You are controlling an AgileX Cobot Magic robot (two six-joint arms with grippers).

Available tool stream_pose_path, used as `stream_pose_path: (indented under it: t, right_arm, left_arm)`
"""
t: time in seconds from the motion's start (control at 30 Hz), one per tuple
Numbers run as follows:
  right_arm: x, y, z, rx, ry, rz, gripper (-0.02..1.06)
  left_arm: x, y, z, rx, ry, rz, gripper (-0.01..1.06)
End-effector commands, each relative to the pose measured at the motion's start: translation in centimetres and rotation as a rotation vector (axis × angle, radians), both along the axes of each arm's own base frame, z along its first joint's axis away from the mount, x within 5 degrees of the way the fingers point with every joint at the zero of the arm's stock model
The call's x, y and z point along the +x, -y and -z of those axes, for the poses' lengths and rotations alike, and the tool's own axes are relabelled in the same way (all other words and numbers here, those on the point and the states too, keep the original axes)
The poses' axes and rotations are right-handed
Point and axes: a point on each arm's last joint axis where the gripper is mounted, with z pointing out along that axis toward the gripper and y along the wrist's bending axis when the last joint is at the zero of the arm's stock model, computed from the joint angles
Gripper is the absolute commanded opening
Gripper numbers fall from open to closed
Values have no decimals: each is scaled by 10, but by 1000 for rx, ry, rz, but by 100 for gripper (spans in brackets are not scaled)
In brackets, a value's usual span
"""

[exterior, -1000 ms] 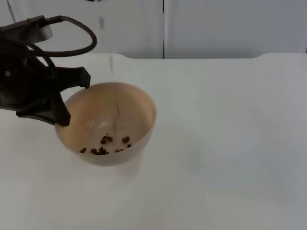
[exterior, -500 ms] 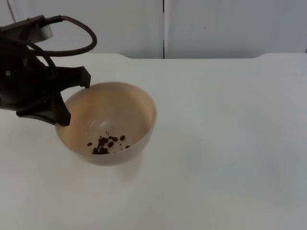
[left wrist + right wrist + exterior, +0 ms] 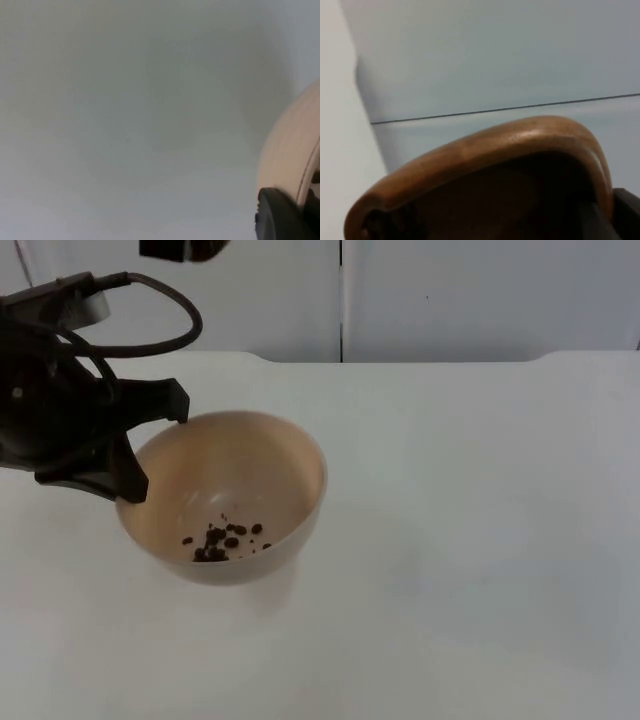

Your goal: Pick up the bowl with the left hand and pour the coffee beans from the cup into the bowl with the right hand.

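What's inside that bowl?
A few coffee beans lie at the bottom of the bowl, which the left hand grips by its rim. The near wall hides nothing much; the rest is bare.

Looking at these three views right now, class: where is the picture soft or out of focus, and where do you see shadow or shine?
Top view: sharp; the bowl throws a faint shadow on the table, and the coffee beans read clearly. Left wrist view: the bowl's outer wall and the left gripper's fingertip are soft. Right wrist view: the brown cup is blurred, with a soft sheen along its rim.
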Motion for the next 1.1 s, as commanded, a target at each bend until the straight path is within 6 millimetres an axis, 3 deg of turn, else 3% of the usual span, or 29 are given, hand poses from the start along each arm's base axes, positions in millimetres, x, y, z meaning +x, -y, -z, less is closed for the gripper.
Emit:
stream_pose_path:
  t: [0.0,0.37,0.63,1.07]
  right_arm:
    - [2,6,-7,6,-15,12,0]
    - [5,9,-3,-2,-70,15,0]
    - [19,22,0,55,-187,56,0]
    - [25,36,-10,136,-267,78,0]
  left_arm:
    - [0,-1,-3,-13,9,-15,0]
    - [1,-1,-3,-13,20,-20,0]
    - [2,-1,-3,-15,24,-23,0]
    - [2,0,-4,-19,26,-28,0]
